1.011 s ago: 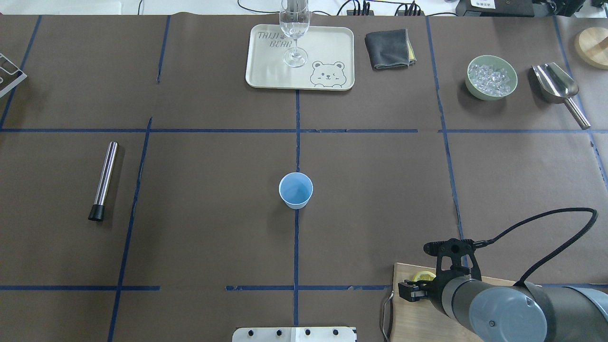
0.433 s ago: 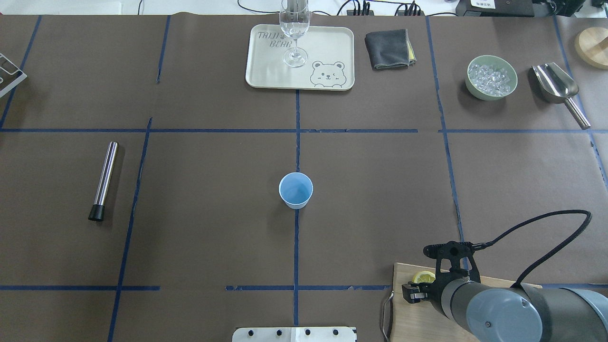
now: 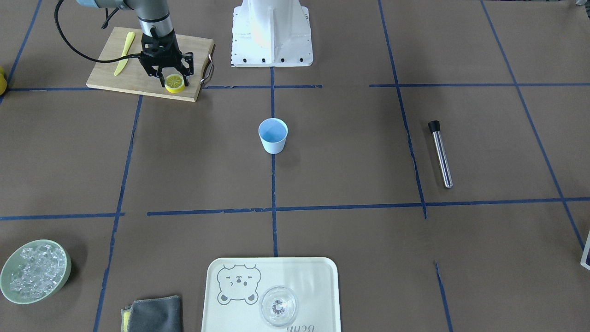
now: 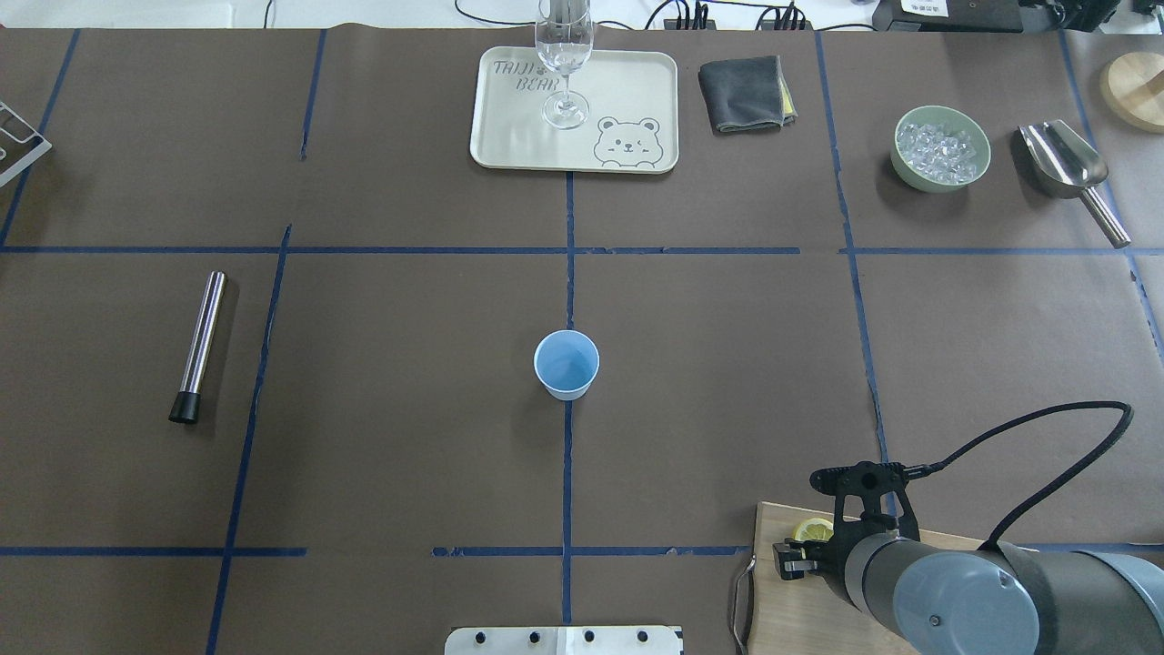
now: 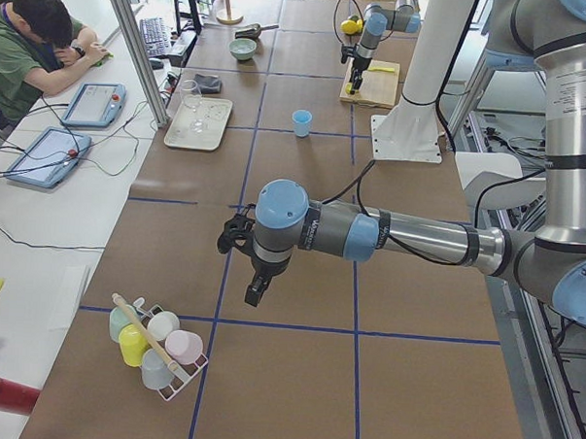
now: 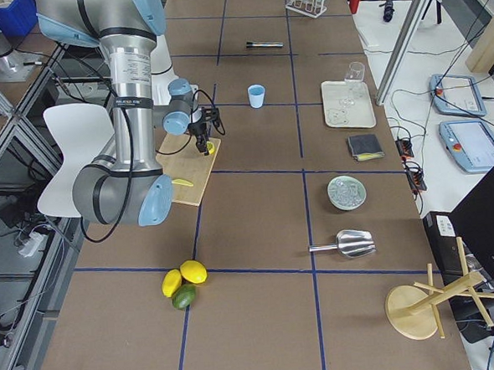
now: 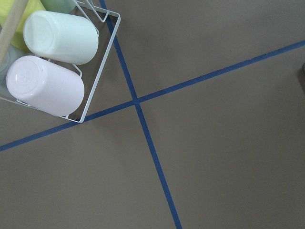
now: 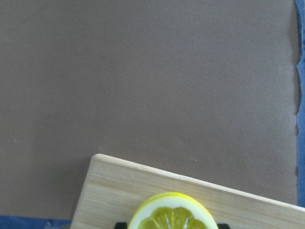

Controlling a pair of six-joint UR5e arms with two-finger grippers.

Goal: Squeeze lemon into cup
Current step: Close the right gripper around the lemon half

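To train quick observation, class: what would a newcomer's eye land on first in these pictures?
The bright yellow lemon on the wooden board at the robot's right, with the right gripper down at it. Then the pale blue cup, alone in the middle of the table.

The cup (image 4: 566,365) stands at the middle of the worktop (image 4: 391,455). Far behind it lies a tray (image 4: 637,91) with a glass (image 4: 565,55) on it. To the right of the tray come a cloth (image 4: 744,93), a bowl of ice (image 4: 898,162) and then a scoop (image 4: 1068,168). A rod (image 4: 198,346) lies on the left. At the near right, a board (image 4: 777,609) carries the lemon (image 4: 811,529) at its far left corner, between the fingers of the right tool (image 3: 175,78). A knife (image 3: 124,53) lies further right on the board.
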